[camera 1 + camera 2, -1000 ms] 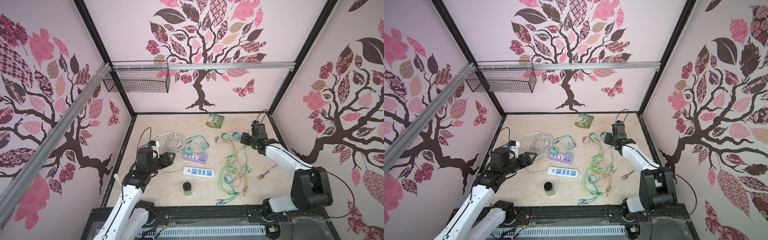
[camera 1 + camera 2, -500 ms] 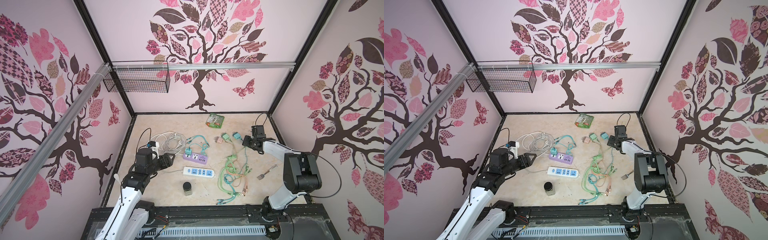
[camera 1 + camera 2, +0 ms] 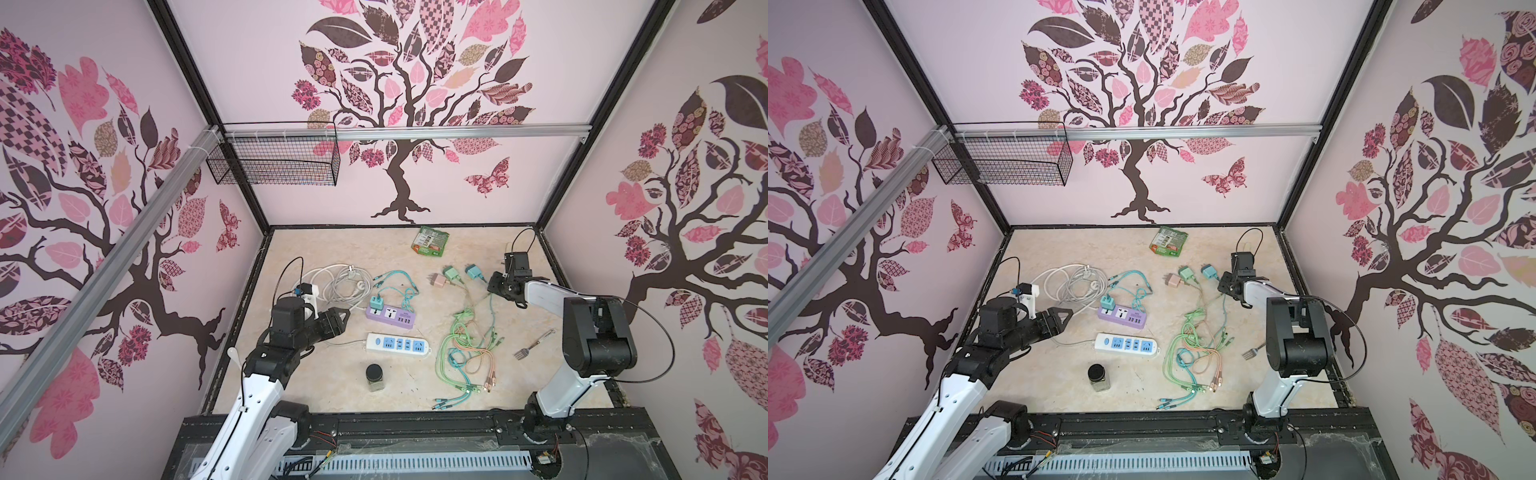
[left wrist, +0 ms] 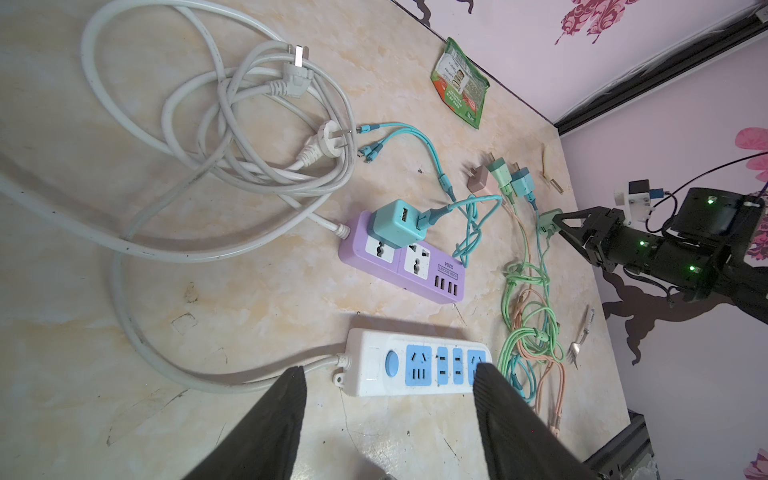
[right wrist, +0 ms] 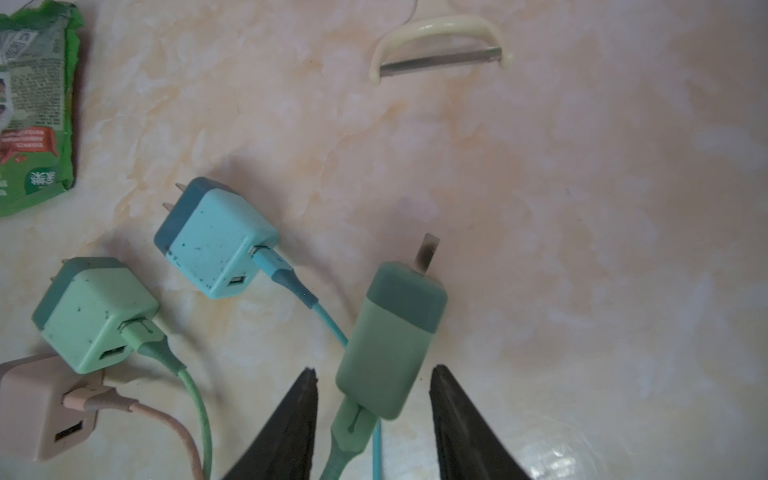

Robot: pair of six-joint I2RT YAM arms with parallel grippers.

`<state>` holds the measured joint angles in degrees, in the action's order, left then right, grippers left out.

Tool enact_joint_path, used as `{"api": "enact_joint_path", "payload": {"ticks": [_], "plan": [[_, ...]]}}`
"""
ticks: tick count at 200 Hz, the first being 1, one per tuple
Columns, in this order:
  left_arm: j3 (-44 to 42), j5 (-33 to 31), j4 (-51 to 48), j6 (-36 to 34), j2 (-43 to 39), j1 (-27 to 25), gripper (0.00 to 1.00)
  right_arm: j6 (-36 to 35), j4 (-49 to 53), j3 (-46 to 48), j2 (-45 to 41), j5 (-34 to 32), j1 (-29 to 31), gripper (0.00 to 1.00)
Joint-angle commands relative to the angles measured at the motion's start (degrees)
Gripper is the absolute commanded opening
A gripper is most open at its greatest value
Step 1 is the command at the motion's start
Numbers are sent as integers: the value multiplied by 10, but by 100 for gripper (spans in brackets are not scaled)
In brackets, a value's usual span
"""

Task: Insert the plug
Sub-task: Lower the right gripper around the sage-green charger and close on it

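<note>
Since 1 second ago the right arm (image 3: 544,297) has folded its elbow up and back. The right gripper (image 3: 491,286) has come down toward the desk (image 3: 332,386), and its jaws have drawn closer together.

In both top views that gripper sits at centre right, just beside 3 loose chargers (image 3: 451,274). The left gripper (image 3: 343,318) hovers at centre left, near the purple power strip (image 3: 390,316) and the white power strip (image 3: 397,344).

In the left wrist view the left jaws stand wide apart and empty above the white strip at the bottom of the frame. A teal charger (image 4: 399,224) already sits in the purple strip, whose small print seems to read "SOCKET" and "S204".

In the right wrist view the plug (image 5: 390,336), a green charger on its cable, sits at lower centre between the right jaws. A thin gap shows on each side, so they are not yet clenched. The green packet (image 5: 33,104) at upper left bears Chinese print too blurred to read.

The step in hand is the pick-up. Next, I judge, the jaws must close squarely on the plug, lift it and bring its prongs down over a free socket.
</note>
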<state>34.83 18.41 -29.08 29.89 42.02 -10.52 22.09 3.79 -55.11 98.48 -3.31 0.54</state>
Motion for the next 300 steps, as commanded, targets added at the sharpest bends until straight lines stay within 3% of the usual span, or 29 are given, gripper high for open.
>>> {"api": "enact_joint_path", "payload": {"ticks": [1,103,132,157,241,300], "plan": [[19,-1,0,-12,1,2,68,-3,-16,0,4,5,-8,45],[27,1,-1,-17,11,2,68,6,-26,-1,25,38,-38,43],[26,0,-4,-19,9,2,68,4,-5,-22,40,52,-39,50],[23,0,-4,-19,7,2,68,5,10,-38,51,65,-39,50],[26,-5,-14,-24,0,2,68,6,-13,-21,46,75,-39,36],[25,-5,-17,-24,-3,2,68,51,-113,59,21,203,-92,23]]}}
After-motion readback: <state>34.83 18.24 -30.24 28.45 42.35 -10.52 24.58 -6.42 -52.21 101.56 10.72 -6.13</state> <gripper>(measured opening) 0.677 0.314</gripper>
